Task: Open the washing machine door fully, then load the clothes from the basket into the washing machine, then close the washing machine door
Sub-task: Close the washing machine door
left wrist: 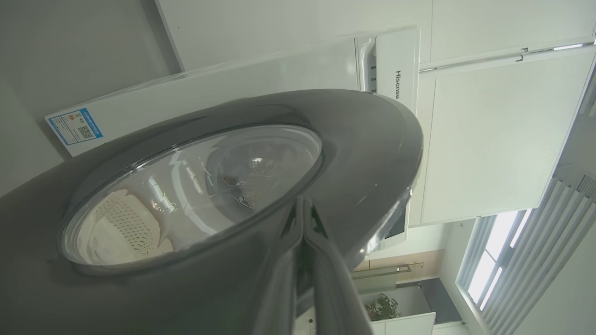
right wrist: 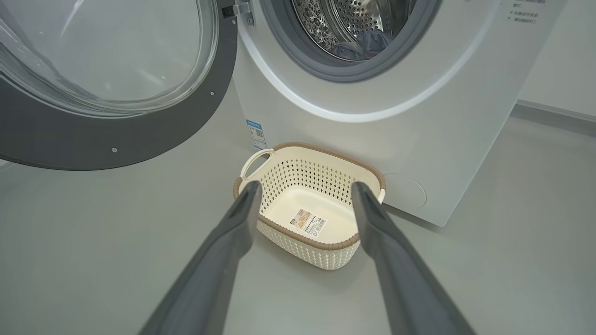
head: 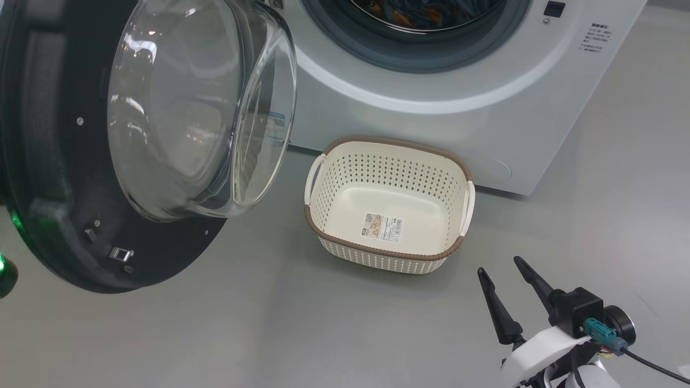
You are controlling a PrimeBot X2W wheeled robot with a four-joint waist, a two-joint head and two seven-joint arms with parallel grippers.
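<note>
The washing machine door [head: 59,178] stands swung wide at the left, its glass bowl [head: 205,108] bulging toward me. Behind it is the white washing machine [head: 431,118], with blue clothes [head: 426,13] lying in its drum [right wrist: 326,23]. The cream basket [head: 377,261] sits on the floor before the machine, holding nothing but its label. My right gripper [head: 498,267] hovers open at the lower right, its fingers [right wrist: 242,214] pointing at the basket [right wrist: 326,151]. My left gripper [left wrist: 302,204] is shut, fingers together against the outer black rim of the door [left wrist: 372,153].
Grey floor [head: 269,323] spreads in front of the machine and basket. A blue energy sticker [right wrist: 255,135] marks the machine's side. In the left wrist view, white wall panels [left wrist: 489,139] and a window with blinds [left wrist: 512,251] lie beyond the door.
</note>
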